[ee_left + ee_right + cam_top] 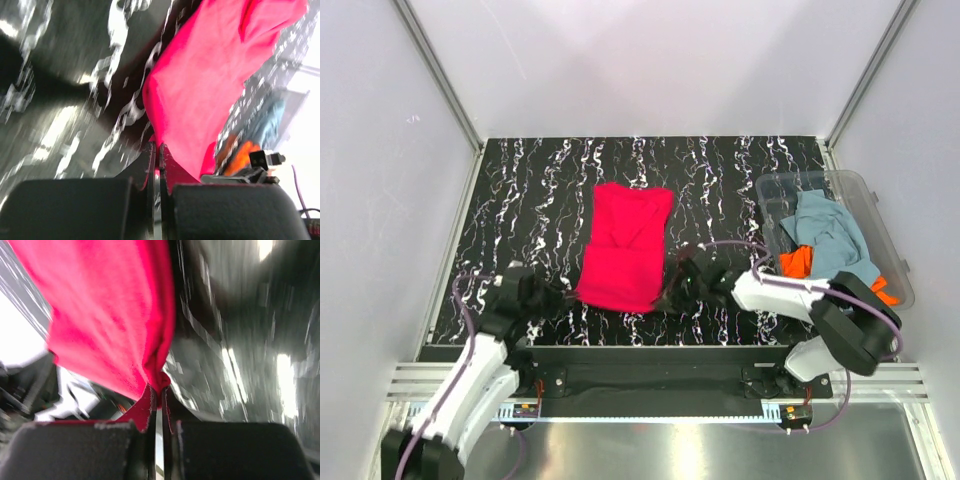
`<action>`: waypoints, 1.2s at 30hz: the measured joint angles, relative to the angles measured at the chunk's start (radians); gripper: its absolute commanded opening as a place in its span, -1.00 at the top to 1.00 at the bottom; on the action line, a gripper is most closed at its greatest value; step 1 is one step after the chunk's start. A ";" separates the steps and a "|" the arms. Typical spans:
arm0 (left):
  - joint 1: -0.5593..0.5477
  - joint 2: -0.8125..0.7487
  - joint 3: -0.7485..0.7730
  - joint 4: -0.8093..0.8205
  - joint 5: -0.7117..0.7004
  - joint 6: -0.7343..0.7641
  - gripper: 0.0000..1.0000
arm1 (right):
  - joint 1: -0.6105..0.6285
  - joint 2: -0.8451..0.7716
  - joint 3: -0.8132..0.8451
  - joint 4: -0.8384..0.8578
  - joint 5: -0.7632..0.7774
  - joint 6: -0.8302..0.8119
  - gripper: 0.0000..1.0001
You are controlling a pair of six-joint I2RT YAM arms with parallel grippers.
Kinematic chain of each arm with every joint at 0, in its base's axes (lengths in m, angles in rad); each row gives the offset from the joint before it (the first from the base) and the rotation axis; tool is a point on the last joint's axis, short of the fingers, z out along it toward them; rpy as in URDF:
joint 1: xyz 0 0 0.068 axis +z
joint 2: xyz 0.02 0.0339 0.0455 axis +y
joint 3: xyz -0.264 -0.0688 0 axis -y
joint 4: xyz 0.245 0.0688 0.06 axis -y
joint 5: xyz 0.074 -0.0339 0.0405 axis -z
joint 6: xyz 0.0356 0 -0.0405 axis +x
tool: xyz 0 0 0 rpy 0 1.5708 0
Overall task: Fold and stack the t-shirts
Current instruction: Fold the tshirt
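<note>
The crimson red t-shirt (623, 246) lies as a long narrow fold in the middle of the black marbled table. My left gripper (563, 295) is shut on its near left corner, where the cloth (210, 85) runs up from the jaws. My right gripper (672, 293) is shut on its near right corner, where the red cloth (110, 315) bunches between the fingertips. The near hem hangs lifted between both grippers. The grey-blue t-shirt (828, 235) and the orange t-shirt (798, 262) lie crumpled in the tub at the right.
A clear plastic tub (890, 250) stands at the table's right edge, just beyond my right arm. White walls with metal rails close in the table on the left, back and right. The table's front edge (640, 350) runs just below both grippers.
</note>
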 measured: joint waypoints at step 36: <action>-0.026 0.980 1.127 -0.193 0.101 0.379 1.00 | -0.422 0.169 0.444 -0.297 -0.360 -0.264 1.00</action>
